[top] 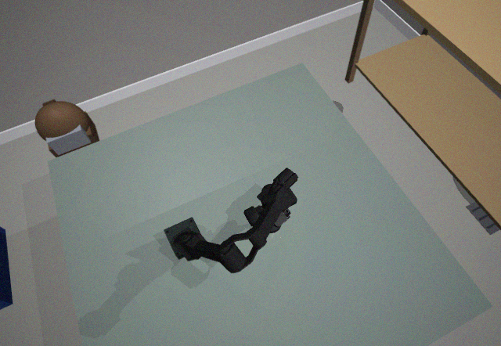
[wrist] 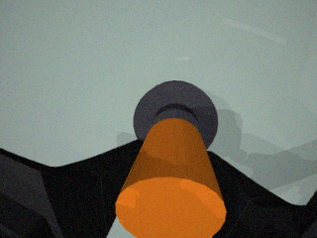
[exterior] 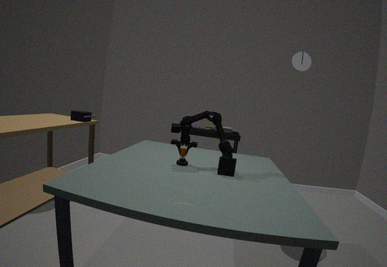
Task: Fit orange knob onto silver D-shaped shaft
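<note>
Orange knob (exterior: pixel 183 151) (wrist: pixel 170 193), smooth and tapering, sits between the fingers of the gripper (exterior: pixel 183 152) (wrist: pixel 173 151), which are closed on its sides, over the round pedestal (exterior: pixel 182 162) (wrist: pixel 149 106). Left to right in the exterior view come a wooden bench (exterior: pixel 46 118), grained and flat-topped, then the knob and dark, disc-based pedestal, then the arm's block-shaped base (exterior: pixel 227 166) on the matt green table (exterior: pixel 187 192). The wrist view shows the knob's flat round end, unseen from outside; the top view hides the knob. Its long axis runs roughly upright, narrower end down.
</note>
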`<action>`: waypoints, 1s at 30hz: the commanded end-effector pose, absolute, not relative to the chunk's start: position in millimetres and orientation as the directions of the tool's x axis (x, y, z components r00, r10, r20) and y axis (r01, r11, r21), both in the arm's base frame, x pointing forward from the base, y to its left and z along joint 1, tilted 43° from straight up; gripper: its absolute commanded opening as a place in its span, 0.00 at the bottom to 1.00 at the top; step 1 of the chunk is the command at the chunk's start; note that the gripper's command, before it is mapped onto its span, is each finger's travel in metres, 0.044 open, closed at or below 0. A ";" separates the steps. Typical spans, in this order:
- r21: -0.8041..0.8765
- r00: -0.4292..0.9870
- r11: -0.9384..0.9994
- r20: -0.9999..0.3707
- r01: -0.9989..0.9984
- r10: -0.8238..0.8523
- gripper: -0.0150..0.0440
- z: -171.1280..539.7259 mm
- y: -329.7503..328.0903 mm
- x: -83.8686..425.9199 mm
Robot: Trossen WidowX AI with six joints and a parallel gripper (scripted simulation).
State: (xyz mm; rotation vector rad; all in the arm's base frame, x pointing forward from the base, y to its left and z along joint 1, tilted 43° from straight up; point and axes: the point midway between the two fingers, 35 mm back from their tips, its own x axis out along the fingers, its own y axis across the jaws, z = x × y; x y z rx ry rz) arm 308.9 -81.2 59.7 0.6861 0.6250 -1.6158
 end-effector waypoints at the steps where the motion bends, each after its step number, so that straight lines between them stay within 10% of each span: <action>1: -0.019 -0.112 -0.145 -0.732 0.989 -0.672 0.25 58.3 -81.4 307.9; 30: 0.096 -0.112 -0.265 -0.732 0.959 -0.672 0.25 63.5 -80.0 312.9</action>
